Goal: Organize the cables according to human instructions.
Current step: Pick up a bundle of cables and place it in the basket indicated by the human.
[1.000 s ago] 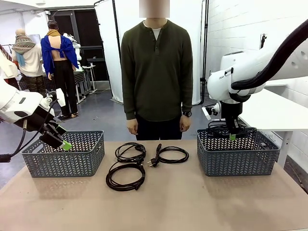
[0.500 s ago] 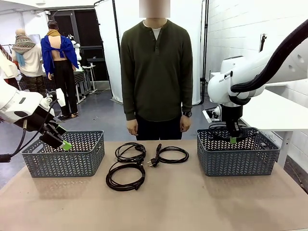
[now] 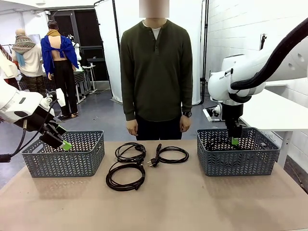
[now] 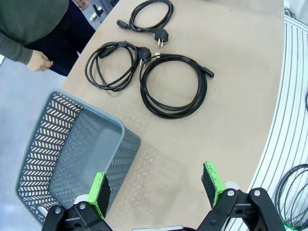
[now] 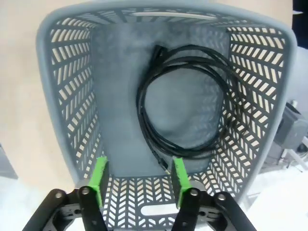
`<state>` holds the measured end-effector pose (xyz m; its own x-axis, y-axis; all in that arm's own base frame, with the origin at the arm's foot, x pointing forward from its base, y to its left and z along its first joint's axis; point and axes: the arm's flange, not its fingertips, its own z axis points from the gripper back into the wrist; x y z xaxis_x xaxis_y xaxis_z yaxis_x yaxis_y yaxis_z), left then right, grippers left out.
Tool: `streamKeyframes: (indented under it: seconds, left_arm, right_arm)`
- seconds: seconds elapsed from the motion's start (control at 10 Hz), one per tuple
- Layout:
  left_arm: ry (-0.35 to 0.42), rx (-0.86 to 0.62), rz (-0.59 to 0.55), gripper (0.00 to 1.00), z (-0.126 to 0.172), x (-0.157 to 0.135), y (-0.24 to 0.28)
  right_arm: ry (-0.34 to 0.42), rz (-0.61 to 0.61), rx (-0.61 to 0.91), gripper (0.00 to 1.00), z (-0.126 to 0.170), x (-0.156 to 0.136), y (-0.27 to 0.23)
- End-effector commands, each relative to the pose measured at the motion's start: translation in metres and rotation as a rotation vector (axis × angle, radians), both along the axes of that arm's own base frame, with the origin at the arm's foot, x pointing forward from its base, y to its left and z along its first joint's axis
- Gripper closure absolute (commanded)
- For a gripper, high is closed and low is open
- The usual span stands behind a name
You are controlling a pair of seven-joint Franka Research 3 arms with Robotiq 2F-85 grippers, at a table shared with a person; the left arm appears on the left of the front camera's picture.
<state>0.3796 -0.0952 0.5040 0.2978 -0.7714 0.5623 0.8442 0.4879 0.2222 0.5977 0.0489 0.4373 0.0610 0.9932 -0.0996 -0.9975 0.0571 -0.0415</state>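
three cables [image 3: 125, 176] on table [image 3: 163, 207]: black | table: plain light brown | cable [image 5: 187, 110] in right basket [image 5: 57, 86]: black | left basket [image 3: 62, 163], right basket: grey, herringbone lattice walls | person [image 3: 156, 72]: dark olive shirt, dark trousers | left arm [image 3: 19, 106], right arm [image 3: 236, 77]: white | left gripper [image 4: 156, 178], right gripper [image 5: 139, 173]: black, green pads [image 5: 99, 175]

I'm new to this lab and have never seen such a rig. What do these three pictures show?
Two white robot arms share a table with a person standing at its far side. The front picture comes from a fixed camera between the arms; the other two from a camera on each wrist, looking along that arm's green-padded jaws. Three coiled black cables lie on the table between two grey baskets. A fourth cable lies in the right basket, below the jaws of the right arm, which stand open and hold nothing. The jaws of the left arm, also open, hover by the empty left basket.
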Motion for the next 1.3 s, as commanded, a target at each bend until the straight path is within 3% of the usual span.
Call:
streamKeyframes:
  seconds: [0.0, 0.3, 0.5, 0.6, 1.0, 1.2]
  left_arm:
    - [0.002, -0.013, -0.011, 0.00, -0.001, 0.002, 0.003]
    - [0.002, -0.013, -0.011, 0.00, -0.001, 0.002, 0.003]
    - [0.002, -0.013, -0.011, 0.00, -0.001, 0.002, 0.003]
    - [0.002, -0.013, -0.011, 0.00, -0.001, 0.002, 0.003]
    - [0.002, -0.013, -0.011, 0.00, -0.001, 0.002, 0.003]
    - [0.002, -0.013, -0.011, 0.00, -0.001, 0.002, 0.003]
  right_arm:
    - [0.023, 0.029, 0.031, 0.00, 0.010, 0.005, -0.002]
    - [0.036, 0.023, 0.015, 0.00, 0.014, 0.007, 0.001]
    - [0.014, -0.045, -0.003, 0.00, 0.017, 0.012, -0.002]
    - [0.018, 0.002, -0.004, 0.00, 0.013, 0.001, 0.001]
    - [0.013, -0.005, -0.003, 0.00, 0.015, 0.003, 0.002]
    - [-0.015, -0.102, 0.055, 0.00, 0.031, -0.019, 0.018]
